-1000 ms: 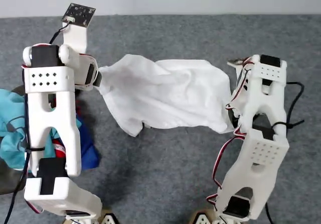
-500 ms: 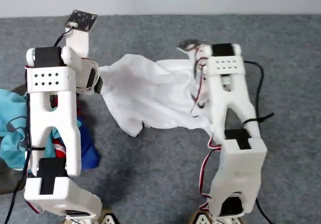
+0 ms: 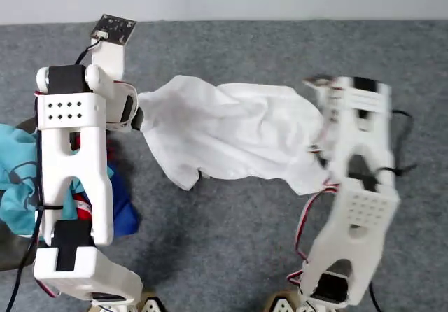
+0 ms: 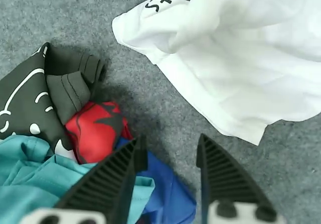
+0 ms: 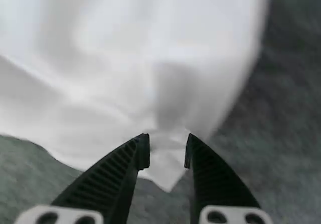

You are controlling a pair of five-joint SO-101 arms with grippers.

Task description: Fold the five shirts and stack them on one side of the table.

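In the right hand (image 5: 167,139) sits the white shirt (image 5: 150,58), its edge pinched.

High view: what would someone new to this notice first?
A crumpled white shirt spreads across the middle of the grey table, between the two arms. The right pincer pinches its edge on one side. The open left pincer hangs over a pile of coloured shirts at the table's other side.
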